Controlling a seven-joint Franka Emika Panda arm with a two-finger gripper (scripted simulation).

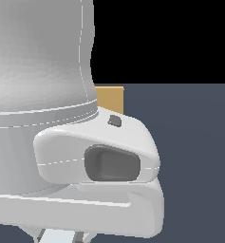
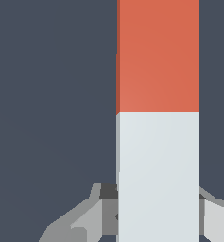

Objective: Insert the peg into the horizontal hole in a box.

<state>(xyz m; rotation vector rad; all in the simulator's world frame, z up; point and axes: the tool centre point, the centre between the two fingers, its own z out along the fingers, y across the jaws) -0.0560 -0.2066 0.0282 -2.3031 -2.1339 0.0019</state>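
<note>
In the wrist view the peg [image 2: 158,94] fills the middle: a square bar, orange-red on one half and pale grey-white on the other. My gripper [image 2: 158,210] is shut on the pale end, with one finger [image 2: 97,215] against each side. In the exterior view only a corner of the tan box [image 1: 110,98] shows behind the arm. The hole is hidden. The peg and the fingers are mostly hidden in the exterior view.
The white arm body [image 1: 42,95] fills most of the exterior view's left and centre and blocks the scene. The dark blue-grey floor [image 1: 194,142] shows at the exterior view's right and behind the peg in the wrist view.
</note>
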